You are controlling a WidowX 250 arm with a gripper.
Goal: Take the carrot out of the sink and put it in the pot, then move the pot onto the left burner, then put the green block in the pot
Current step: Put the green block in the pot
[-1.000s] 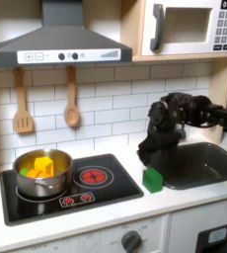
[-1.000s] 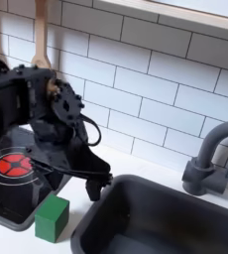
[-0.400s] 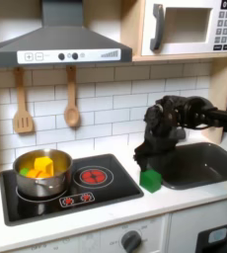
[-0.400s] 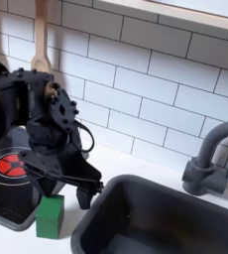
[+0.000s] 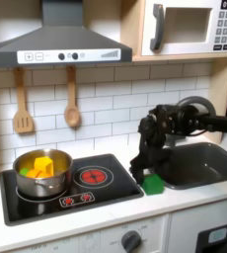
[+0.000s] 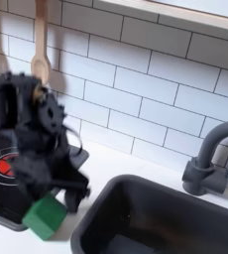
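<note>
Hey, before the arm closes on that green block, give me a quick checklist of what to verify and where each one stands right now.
1. Gripper down at the green block: ok in both exterior views.
2. Block between the jaws: cannot tell, motion blur.
3. Gripper open: ok.
4. Block sitting flat: not ok, it looks tilted in the second exterior view.
5. Pot on a burner at the first exterior view's left: ok.
6. Room in the pot: cannot tell; orange and yellow pieces already inside.

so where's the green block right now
In the first exterior view the green block sits on the counter between the stovetop and the sink, directly under the gripper.
</note>
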